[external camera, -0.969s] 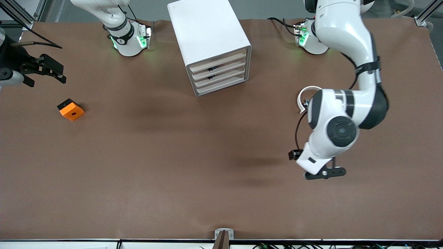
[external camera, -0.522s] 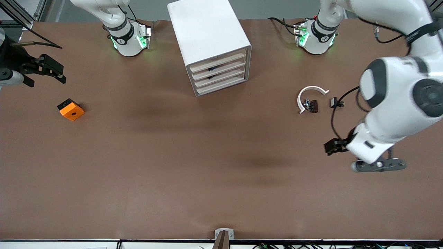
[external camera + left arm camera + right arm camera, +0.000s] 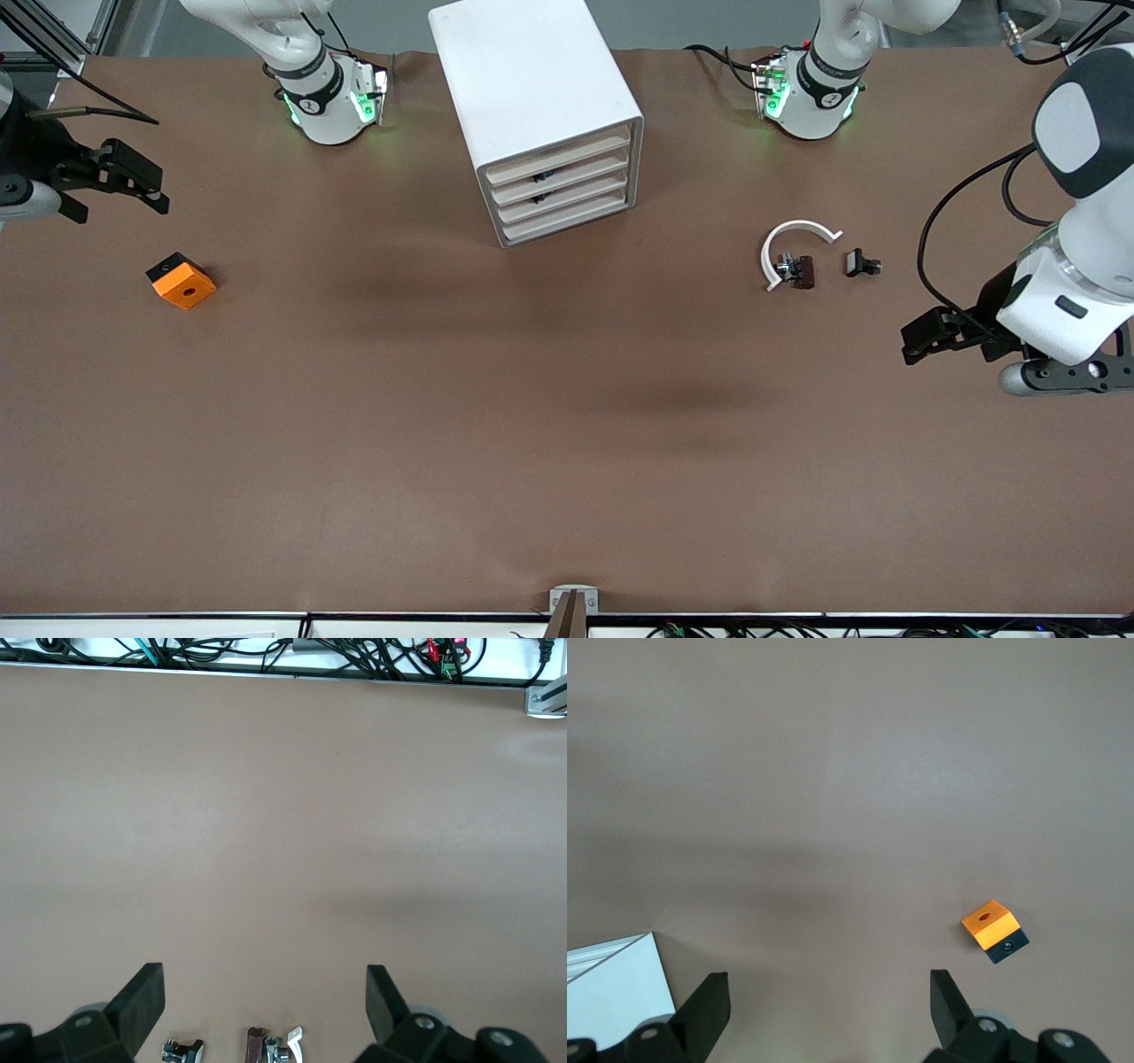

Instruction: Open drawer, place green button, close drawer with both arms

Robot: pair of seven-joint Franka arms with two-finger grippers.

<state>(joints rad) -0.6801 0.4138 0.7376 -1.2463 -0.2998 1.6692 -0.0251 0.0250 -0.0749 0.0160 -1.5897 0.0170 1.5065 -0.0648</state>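
The white drawer cabinet [image 3: 567, 190] stands at the table's middle, near the bases, and all of its drawers look shut. Its corner shows in the right wrist view [image 3: 611, 992]. The green-capped button is not in view. My left gripper [image 3: 917, 344] is open and empty in the air over the left arm's end of the table; in the left wrist view [image 3: 266, 979] its jaws stand wide apart. My right gripper [image 3: 146, 188] is open and empty over the right arm's end of the table. The right arm waits.
An orange block with a hole [image 3: 182, 282] lies near the right gripper, also in the right wrist view [image 3: 992, 926]. A white curved strip [image 3: 797, 232] and small dark parts [image 3: 802, 270] [image 3: 861, 263] lie toward the left arm's end; the parts show in the left wrist view [image 3: 257, 1045].
The left arm has swung away from the table's middle toward its own end, uncovering the white strip and small parts. The right arm has not moved.
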